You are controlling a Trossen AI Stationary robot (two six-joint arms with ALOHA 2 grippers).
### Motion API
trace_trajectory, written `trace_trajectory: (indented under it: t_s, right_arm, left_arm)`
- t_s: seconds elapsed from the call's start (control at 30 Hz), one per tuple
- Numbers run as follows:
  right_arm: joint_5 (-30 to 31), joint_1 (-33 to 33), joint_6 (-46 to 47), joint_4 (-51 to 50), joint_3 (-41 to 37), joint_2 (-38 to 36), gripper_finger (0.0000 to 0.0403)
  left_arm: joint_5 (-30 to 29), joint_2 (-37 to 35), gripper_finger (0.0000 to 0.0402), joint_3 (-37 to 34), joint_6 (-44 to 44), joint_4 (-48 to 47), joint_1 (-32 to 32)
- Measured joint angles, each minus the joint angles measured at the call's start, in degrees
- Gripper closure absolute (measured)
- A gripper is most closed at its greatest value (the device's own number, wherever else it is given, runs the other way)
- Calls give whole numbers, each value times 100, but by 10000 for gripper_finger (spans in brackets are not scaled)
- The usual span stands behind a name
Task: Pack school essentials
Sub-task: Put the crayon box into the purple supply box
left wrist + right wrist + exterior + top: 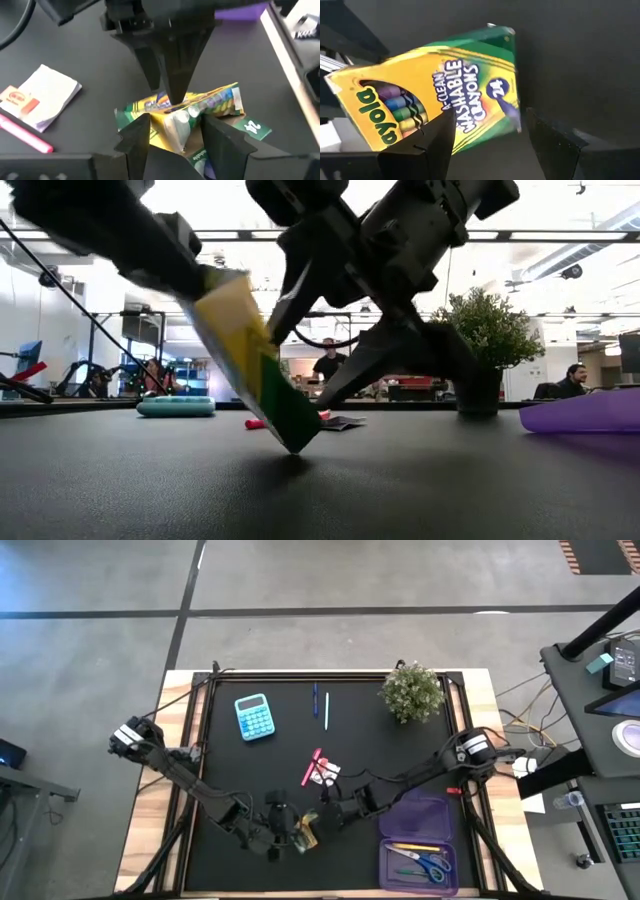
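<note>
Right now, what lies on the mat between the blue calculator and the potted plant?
In the high view, two thin pens, one dark blue and one light blue, lie side by side between the calculator and the plant, touching neither.

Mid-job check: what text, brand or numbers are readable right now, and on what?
"WASHABLE CRAYONS": crayon box, front face.
"-CLEAN": same box, start of the word hidden.
"ayola": same box, first letters cut off.
"24": same box, green end.
White-and-red packet: red logo, too blurred to read.
Blue calculator: keys too small to read.
</note>
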Motion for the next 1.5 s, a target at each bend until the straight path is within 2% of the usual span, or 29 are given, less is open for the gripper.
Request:
trace_trajectory:
  t_s: [0.33,0.47,0.6,0.77,0.87,0.97,1.07,1.13,1.33,1.5]
  right_arm:
    - [-46,5,-138,-1138,358,-469,174]
    - [-41,5,-170,-1322,426,-565,174]
    - [-34,31,-221,-1308,528,-700,174]
    - [572,86,-355,-1440,559,-698,174]
    - [628,82,-138,-2216,547,-647,174]
    - [632,109,166,-3331,510,-608,174]
    - [626,136,219,-3740,474,-591,175]
    - [620,137,146,-3542,365,-580,176]
    - [626,171,-460,-2133,323,-570,187]
    - [730,169,-407,-1848,123,-570,199]
  left_arm:
    - [130,-7,242,61,-44,32,433]
    - [489,-7,242,61,-47,32,672]
    - [538,-4,242,61,-44,-2,806]
    - [1401,-138,242,52,-588,-744,708]
    - [1399,-131,242,-174,-947,-1169,460]
    - [1404,-6,242,-362,-1286,-1093,328]
    - [1379,201,242,-428,-1403,-975,316]
    - [1379,332,242,-430,-1405,-861,316]
    - [1377,422,242,-410,-1404,-510,314]
    - [1377,402,242,-411,-1428,-506,308]
